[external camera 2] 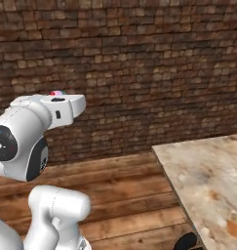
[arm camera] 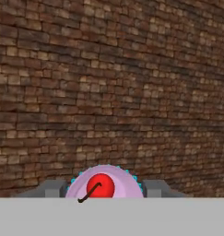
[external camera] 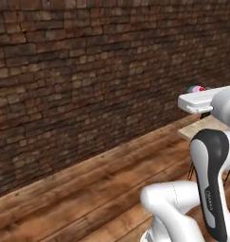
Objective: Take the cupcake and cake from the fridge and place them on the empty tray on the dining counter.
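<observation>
The cupcake [arm camera: 103, 186], with pink frosting, a red dot on top and a teal wrapper edge, sits between the two grey fingertips of my gripper [arm camera: 104, 189], which is shut on it. In the left base view the cupcake [external camera: 196, 88] peeks over the white hand at the right edge. It shows as the same small pink and teal spot [external camera 2: 56, 93] above the hand in the right base view. The hand is raised and faces a brick wall. A corner of the dining counter [external camera 2: 207, 176], beige mottled marble, lies to the right. The cake, the fridge and the tray are out of view.
A dark brick wall [external camera: 88, 71] runs across ahead, with a wooden plank floor [external camera: 88, 189] in front of it. A black stool top [external camera 2: 186, 241] shows under the counter's near edge. The counter edge [external camera: 201, 128] also shows behind the arm.
</observation>
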Tool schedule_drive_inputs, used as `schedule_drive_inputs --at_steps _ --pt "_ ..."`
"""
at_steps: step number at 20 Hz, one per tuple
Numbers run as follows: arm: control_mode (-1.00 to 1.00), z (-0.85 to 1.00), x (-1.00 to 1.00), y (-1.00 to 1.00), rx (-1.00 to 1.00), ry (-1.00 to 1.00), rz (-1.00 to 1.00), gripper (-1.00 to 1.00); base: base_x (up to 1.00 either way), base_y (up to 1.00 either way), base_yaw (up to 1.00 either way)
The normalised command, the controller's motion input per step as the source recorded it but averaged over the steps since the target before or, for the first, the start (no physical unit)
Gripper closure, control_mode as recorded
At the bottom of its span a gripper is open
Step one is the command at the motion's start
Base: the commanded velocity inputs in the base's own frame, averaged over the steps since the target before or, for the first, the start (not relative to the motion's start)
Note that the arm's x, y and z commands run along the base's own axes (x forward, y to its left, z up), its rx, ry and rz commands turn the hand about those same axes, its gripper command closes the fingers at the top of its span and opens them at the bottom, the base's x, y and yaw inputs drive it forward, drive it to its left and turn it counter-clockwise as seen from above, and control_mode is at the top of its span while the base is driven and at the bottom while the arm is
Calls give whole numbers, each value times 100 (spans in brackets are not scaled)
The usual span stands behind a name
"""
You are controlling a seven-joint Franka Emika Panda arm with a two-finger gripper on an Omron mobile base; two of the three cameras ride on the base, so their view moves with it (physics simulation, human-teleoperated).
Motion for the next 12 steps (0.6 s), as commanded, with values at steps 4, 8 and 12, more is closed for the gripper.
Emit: schedule_drive_inputs --at_steps 4,8,12 --pt "100 0 0 0 0 0 0 100 100 1 -45" --pt "100 0 0 0 0 0 0 100 100 6 -44" --pt "100 0 0 0 0 0 0 100 100 8 -44"
